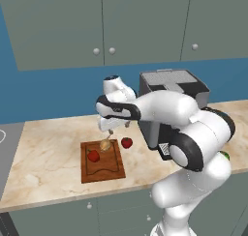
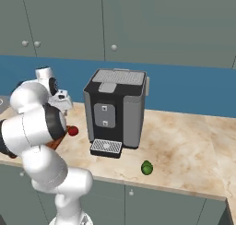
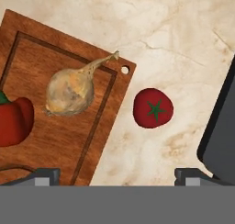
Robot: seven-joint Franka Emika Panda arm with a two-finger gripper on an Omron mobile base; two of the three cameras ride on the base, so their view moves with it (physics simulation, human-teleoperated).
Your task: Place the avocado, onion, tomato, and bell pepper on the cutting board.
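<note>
Sideways, onion (image 3: 71, 91) stalk toward tomato (image 3: 153, 108)

Avocado (image 2: 146, 168) on counter (image 2: 184, 145) near front edge, right of coffee machine (image 2: 116, 111); tomato (image 2: 73, 131) left.

Coffee machine (image 2: 115, 111) beside tomato (image 3: 153, 108).

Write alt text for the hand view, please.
An onion lies on a reddish-brown cutting board, beside a red bell pepper at the left edge. A tomato sits on the marble counter just off the board, near a dark coffee machine.
</note>
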